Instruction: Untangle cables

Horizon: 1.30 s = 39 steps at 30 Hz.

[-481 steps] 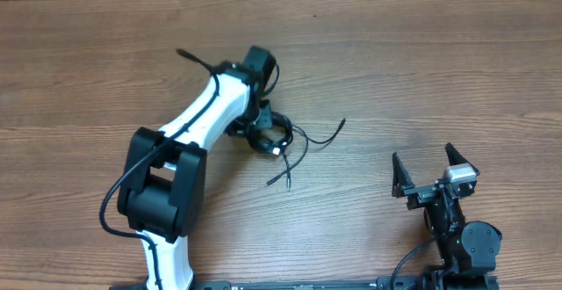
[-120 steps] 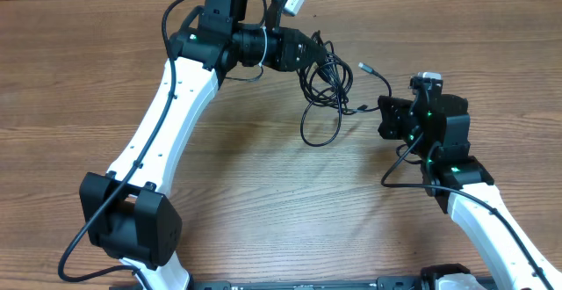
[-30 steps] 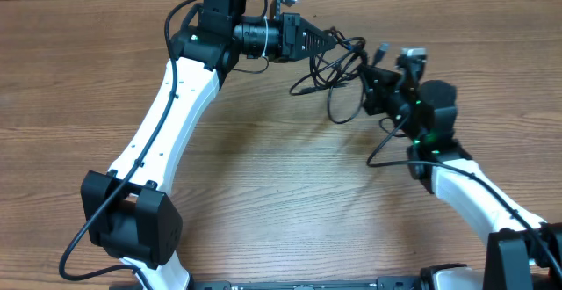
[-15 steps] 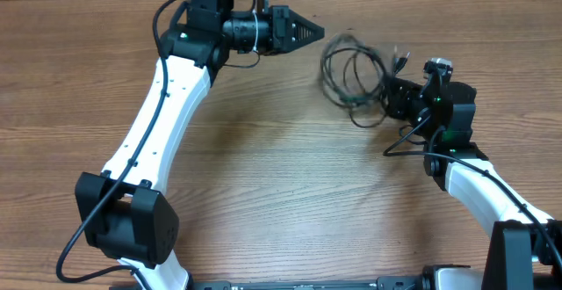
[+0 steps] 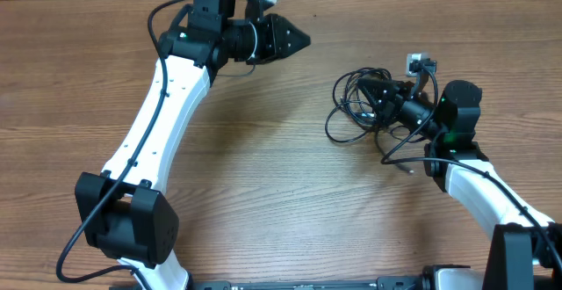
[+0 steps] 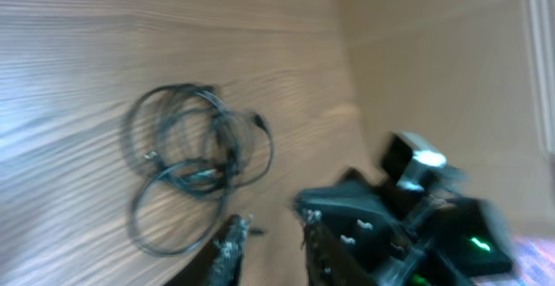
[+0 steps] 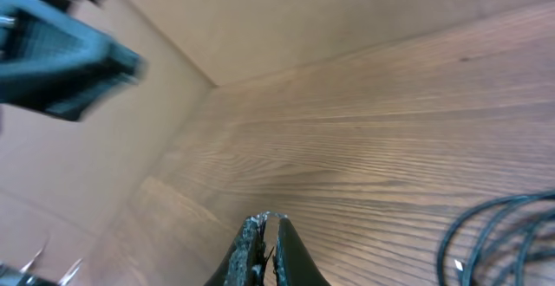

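Pincer [image 7: 264, 250] tips pressed close together at bottom centre over the wood table [image 7: 390, 139]; black cables [image 7: 499, 225] loop at lower right.

**Cables** [image 5: 358, 105]: thin black cords gathered in one tangled bunch of overlapping loose loops, lying on the wooden table [image 5: 263, 176] right of centre. The widest loop spreads to the bunch's left edge. The individual cords cannot be told apart.

Bright, even light and soft shadows overhead — wrist views motion-blurred, the cables [image 6: 198, 178] smeared.
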Available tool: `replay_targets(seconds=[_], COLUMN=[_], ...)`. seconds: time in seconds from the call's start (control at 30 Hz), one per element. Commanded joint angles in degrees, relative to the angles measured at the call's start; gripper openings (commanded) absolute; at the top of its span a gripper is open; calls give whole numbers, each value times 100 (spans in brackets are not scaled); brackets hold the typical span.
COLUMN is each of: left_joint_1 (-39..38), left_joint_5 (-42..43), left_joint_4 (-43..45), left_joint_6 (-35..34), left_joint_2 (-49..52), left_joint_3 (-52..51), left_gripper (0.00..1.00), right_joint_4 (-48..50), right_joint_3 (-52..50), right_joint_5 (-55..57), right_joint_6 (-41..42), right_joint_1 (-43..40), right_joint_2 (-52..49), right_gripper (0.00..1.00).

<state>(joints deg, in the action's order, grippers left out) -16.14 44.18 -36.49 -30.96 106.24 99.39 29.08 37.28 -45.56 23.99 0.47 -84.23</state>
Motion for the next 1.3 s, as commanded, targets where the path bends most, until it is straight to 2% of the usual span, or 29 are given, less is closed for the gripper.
replay_targets(seconds=[0.0, 0.07, 0.13, 0.2, 0.27, 0.33, 0.4, 0.47, 0.53, 0.6, 0.7, 0.97, 1.1, 1.27], left_joint_1=[-61, -125, -225, -352, -533, -756, -999, -1250, -1423, -1510, -1563, -1742, -1888, -2094], left_joint_5=[-898, -994, -1019, -1102, -1508, -2129, -2730, -3091, -3217, -3373, -3624, -3976, -3967, -3950], left_joint_4=[-260, -337, -323, -273, -254, -219, -140, 61, 282, 413, 603, 1506, 2011, 2522], left_joint_6=[138, 136, 133, 136, 136, 136, 179, 734, 1156, 1266, 1432, 2315, 2337, 1906], left_joint_2=[-201, -199, -197, -195, -168, -103, 13, 210, 450, 669, 1093, 2122, 2544, 2826], left_joint_3=[83, 81, 81, 81, 81, 81, 81, 81, 83, 83, 83, 85, 85, 85], left_gripper=[33, 47, 60, 70, 75, 76, 76, 78, 82, 85, 85, 82, 82, 85], right_joint_4=[39, 33, 4, -151, -474, -730, -879, -935, -1012, -1134, -1488, -1934, -1971, -2363], right_joint_3=[-2, -2, -2, -2, -2, -2, -2, -2, -2, -2, -2, -2, -2, -4], right_joint_5=[-205, -116, 98, 568, 1287, 1871, 2072, 2138, 2277, 2352, 2369, 2371, 2374, 2734], right_joint_6=[4, 4, 4, 4, 4, 11, 177, 378, 457, 459, 455, 450, 446, 293], right_joint_1=[9, 9, 9, 9, 9, 0, -70, -251, -481, -673, -973, -1266, -1259, -1250], right_joint_2=[153, 151, 151, 151, 151, 157, 190, 258, 330, 393, 472, 472, 472, 470], right_gripper=[4, 5, 11, 13, 20, 26, 39, 46, 57, 63, 76, 100, 100, 100])
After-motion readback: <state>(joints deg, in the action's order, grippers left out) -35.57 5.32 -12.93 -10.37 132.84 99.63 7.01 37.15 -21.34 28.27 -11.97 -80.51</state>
